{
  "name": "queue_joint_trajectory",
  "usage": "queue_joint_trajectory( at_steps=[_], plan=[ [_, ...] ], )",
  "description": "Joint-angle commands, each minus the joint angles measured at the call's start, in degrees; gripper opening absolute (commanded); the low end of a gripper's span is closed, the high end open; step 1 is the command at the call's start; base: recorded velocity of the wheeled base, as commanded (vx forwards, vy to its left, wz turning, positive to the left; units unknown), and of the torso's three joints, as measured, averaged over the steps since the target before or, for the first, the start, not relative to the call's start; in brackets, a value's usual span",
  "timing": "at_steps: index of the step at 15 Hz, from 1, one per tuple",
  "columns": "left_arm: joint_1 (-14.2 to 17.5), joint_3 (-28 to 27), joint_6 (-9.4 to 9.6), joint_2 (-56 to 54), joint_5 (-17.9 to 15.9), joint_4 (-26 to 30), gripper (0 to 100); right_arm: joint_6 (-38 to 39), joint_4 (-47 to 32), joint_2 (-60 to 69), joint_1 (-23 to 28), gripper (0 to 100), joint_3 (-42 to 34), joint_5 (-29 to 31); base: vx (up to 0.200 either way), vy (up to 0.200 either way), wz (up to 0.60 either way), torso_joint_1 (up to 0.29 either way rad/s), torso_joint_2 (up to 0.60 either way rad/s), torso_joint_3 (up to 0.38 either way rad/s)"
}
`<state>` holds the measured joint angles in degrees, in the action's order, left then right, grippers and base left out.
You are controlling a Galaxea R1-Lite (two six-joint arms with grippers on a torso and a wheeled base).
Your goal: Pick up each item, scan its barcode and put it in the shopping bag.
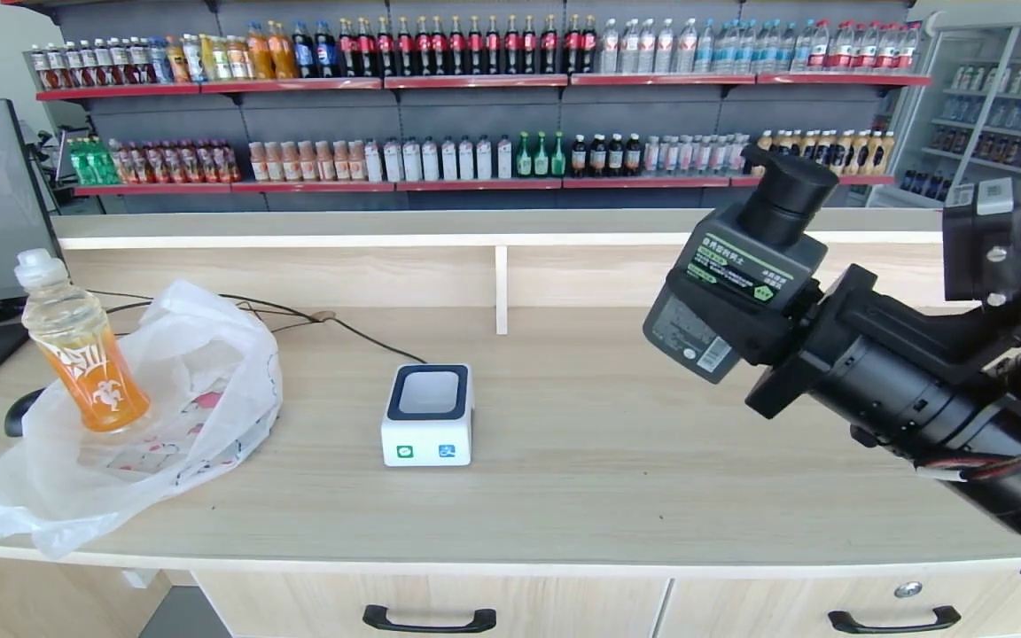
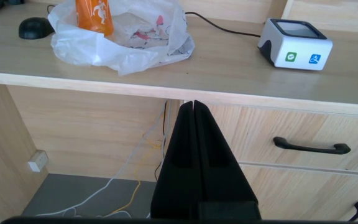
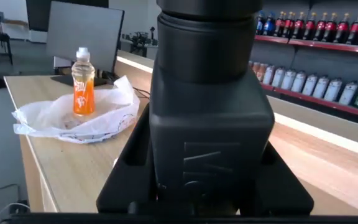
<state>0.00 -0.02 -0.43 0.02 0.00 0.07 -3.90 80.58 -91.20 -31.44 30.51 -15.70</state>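
**Q:** Where is the dark bottle?
**A:** It is held tilted in the air over the right part of the surface, well to the right of the scanner. The right fingers are clenched on its body.
**Q:** And the left fingers?
**A:** They are pressed together on nothing, below the surface's front edge.
**Q:** The shopping bag?
**A:** It lies at the surface's left end, with an orange drink bottle upright among its folds.
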Motion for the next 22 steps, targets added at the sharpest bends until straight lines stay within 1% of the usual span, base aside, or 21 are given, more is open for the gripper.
queue_joint_trajectory(
  at_steps=[1, 2, 3, 5, 6, 7, 8, 9, 10, 12, 14, 16, 17, 19, 21, 22],
  plan=[
    [0.0, 0.0, -0.01, 0.0, 0.0, 0.0, 0, -2.3, -0.4, 1.1, 1.3, 0, -3.3, 0.5, 0.000, 0.000, 0.00, 0.000, 0.00, 0.000],
    [0.0, -0.1, -0.01, 0.0, 0.0, 0.0, 0, -3.2, -0.8, 0.9, 2.1, 0, -3.2, 0.7, 0.000, 0.000, 0.00, 0.000, 0.00, 0.000],
    [0.0, -0.1, -0.01, 0.0, 0.0, 0.0, 0, -4.1, -2.1, 1.0, 3.9, 0, -3.5, 3.7, 0.000, 0.000, 0.00, 0.000, 0.00, 0.000],
    [0.0, 0.0, -0.01, 0.0, 0.0, 0.0, 0, -4.1, -2.7, -0.4, 4.1, 0, 0.2, 8.6, 0.000, 0.000, 0.00, 0.000, 0.00, 0.000],
    [0.0, -0.1, -0.01, 0.0, 0.0, 0.0, 0, -5.2, -2.6, -1.7, 4.1, 0, 3.1, 12.3, 0.000, 0.000, 0.00, 0.000, 0.00, 0.000],
    [0.0, -0.1, -0.01, 0.0, 0.0, 0.0, 0, -8.5, -2.6, -2.8, 3.9, 0, 5.3, 16.7, 0.000, 0.000, 0.00, 0.000, 0.00, 0.000],
    [0.0, -0.1, -0.01, 0.0, 0.0, 0.0, 0, -8.8, -2.6, -2.8, 3.8, 0, 5.6, 17.0, 0.000, 0.000, 0.00, 0.000, 0.00, 0.000],
    [0.0, 0.0, -0.01, 0.0, 0.0, 0.0, 0, -8.8, -1.6, -4.9, 3.2, 0, 11.3, 15.5, 0.000, 0.000, 0.00, 0.000, 0.00, 0.000],
    [0.0, 0.0, -0.01, 0.0, 0.0, 0.0, 0, -8.8, 1.2, -5.1, 3.1, 0, 13.3, 12.7, 0.000, 0.000, 0.00, 0.000, 0.00, 0.000],
    [0.0, -0.1, -0.01, 0.0, 0.0, 0.0, 0, -9.0, 1.4, -3.7, 2.6, 0, 10.6, 14.3, 0.000, 0.000, 0.00, 0.000, 0.00, 0.000],
    [0.0, 0.0, -0.01, 0.0, 0.0, 0.0, 0, -6.5, 1.4, -2.5, 1.0, 0, 10.1, 15.4, 0.000, 0.000, 0.00, 0.000, 0.00, 0.000],
    [0.0, 0.0, -0.01, 0.0, 0.0, 0.0, 0, -5.7, 1.7, -2.2, 0.0, 0, 8.3, 16.2, 0.000, 0.000, 0.00, 0.000, 0.00, 0.000],
    [0.0, -0.1, -0.01, 0.0, 0.0, 0.0, 0, -5.2, 2.9, -2.0, 0.1, 0, 4.8, 15.9, 0.000, 0.000, 0.00, 0.000, 0.00, 0.000],
    [0.0, 0.0, -0.01, 0.0, 0.0, 0.0, 0, -4.2, 6.3, -3.5, 0.7, 0, 3.1, 15.3, 0.000, 0.000, 0.00, 0.000, 0.00, 0.000],
    [0.0, 0.0, -0.01, 0.0, 0.0, 0.0, 0, 2.6, 7.0, -3.9, 0.9, 0, 2.3, 16.1, 0.000, 0.000, 0.00, 0.000, 0.00, 0.000],
    [0.0, -0.1, -0.01, 0.0, 0.0, 0.0, 0, 3.6, 7.0, -3.4, 2.4, 0, 0.1, 16.3, 0.000, 0.000, 0.00, 0.000, 0.00, 0.000]
  ],
)
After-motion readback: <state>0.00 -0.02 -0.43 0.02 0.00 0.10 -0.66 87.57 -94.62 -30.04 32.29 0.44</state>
